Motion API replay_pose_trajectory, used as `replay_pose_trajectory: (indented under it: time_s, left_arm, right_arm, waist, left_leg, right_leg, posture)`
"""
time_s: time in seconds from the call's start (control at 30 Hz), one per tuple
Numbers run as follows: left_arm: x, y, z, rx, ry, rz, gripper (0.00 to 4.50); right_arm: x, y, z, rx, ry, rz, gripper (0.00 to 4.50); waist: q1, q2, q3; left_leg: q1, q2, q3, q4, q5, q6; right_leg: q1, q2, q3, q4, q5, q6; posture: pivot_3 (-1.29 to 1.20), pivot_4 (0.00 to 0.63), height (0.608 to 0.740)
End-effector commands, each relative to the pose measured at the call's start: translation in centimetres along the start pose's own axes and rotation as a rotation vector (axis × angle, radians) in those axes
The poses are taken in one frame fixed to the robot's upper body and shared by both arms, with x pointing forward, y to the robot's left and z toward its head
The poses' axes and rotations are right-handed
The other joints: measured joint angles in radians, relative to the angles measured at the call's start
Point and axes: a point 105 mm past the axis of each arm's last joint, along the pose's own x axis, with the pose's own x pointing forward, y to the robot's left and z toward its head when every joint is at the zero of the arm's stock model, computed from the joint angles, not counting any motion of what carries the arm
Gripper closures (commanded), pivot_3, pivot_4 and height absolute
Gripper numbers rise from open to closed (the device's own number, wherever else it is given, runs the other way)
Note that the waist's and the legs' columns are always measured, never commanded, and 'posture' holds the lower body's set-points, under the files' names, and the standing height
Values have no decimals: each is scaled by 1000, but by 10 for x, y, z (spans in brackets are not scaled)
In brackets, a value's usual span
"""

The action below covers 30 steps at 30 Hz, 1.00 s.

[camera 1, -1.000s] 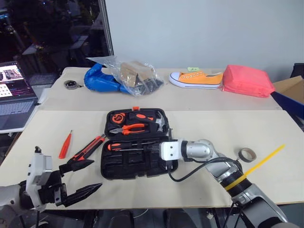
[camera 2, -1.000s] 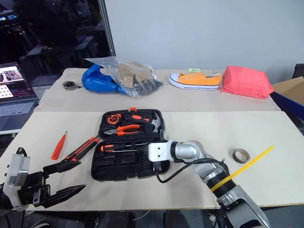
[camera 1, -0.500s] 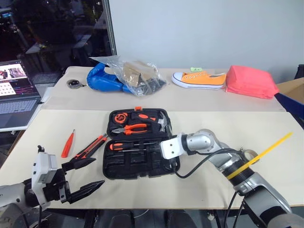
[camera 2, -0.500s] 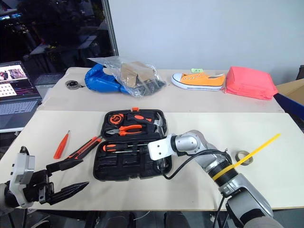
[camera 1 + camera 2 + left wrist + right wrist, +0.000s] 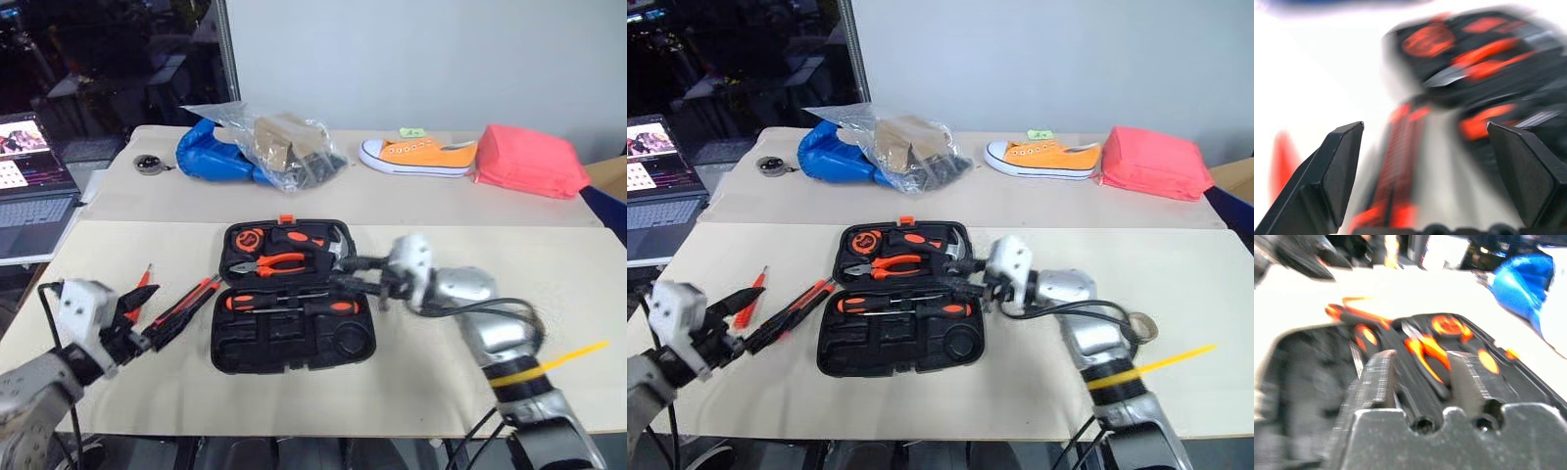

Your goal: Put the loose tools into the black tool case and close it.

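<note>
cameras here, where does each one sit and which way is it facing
Eye views: head, looking down over the open black plastic tool case on the beige table; both arms show.
Left wrist view: along the open left claw at the orange-black utility knife.
Right wrist view: along the right claw into the case.
All share the case.

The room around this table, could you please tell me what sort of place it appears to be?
Probably a lab or office workspace, not a home: a pale work table beside an open laptop holds a black tool case and unrelated props such as an orange sneaker and a blue item.
</note>
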Motion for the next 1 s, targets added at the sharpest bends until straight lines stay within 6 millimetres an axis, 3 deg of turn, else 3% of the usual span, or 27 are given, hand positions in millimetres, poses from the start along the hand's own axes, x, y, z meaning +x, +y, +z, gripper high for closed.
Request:
replay_pose_trajectory:
  time_s: [0.03,0.13,0.3,0.4,0.53,0.63,0.67,0.73,0.8,0.9,1.0]
  left_arm:
    - [12,30,-6,-70,122,151,170]
    - [20,45,-9,-99,178,217,170]
    - [30,49,-23,-97,285,221,170]
    - [30,52,-31,-124,319,232,869]
    - [29,52,-31,-105,306,224,2299]
    - [29,45,-19,-6,234,168,3495]
    - [29,36,-1,32,143,120,3730]
    - [23,11,30,143,7,-13,3730]
    - [16,-21,47,246,-50,-186,3730]
    - [7,-66,51,346,-30,-465,3730]
    - [10,-91,40,494,53,-633,3730]
  right_arm:
    - [-14,18,21,12,-14,61,984]
    - [-24,27,25,-12,9,68,24]
    - [-35,31,21,-50,55,24,24]
    - [-39,33,20,-49,63,13,0]
    - [-41,37,22,-56,60,15,0]
    - [-41,36,25,-113,39,-4,0]
    - [-42,37,26,-116,38,-3,0]
    - [-42,38,26,-106,35,1,0]
    - [-45,37,26,-106,39,-8,0]
    - [-51,35,22,-102,66,-18,0]
    - [-59,35,21,-97,93,-31,0]
  waist:
    - [0,0,1]
    - [-4,0,1]
    - [-1,-1,1]
    - [-1,0,2]
    - [-1,0,1]
    - [1,0,1]
    - [1,1,2]
    - [4,0,2]
    - [10,0,2]
    - [18,1,2]
    - [24,3,2]
  left_leg:
    - [-2,-1,-1,0,0,0]
    - [-3,-2,-2,0,0,0]
    - [-3,-2,-2,1,0,0]
    - [-2,-2,-2,1,0,-1]
    - [-1,-2,-2,1,0,-1]
    - [-1,-3,-2,2,0,-1]
    - [-1,-3,-2,2,0,-1]
    - [-2,-3,-2,2,0,-1]
    - [-3,-3,-2,2,0,-1]
    - [-3,-3,-2,2,0,-1]
    - [-2,-3,0,2,0,-1]
  right_leg:
    - [-1,-1,-1,0,0,0]
    - [-2,-1,-2,-1,0,1]
    - [-1,-1,-2,-1,0,1]
    - [-1,-1,-3,0,0,0]
    - [0,-2,-2,0,0,0]
    - [1,-2,-3,0,0,0]
    - [0,-2,-3,0,0,0]
    - [0,-3,-3,0,0,0]
    - [0,-4,-4,-1,0,0]
    - [0,-5,-4,-1,0,0]
    - [0,-4,-4,-1,0,0]
  posture:
    - [0,150,740]
    - [0,150,740]
    - [0,150,740]
    - [0,150,740]
    - [0,150,740]
    - [0,150,740]
    - [0,150,740]
    - [0,150,740]
    - [0,150,740]
    - [0,150,740]
    - [0,150,740]
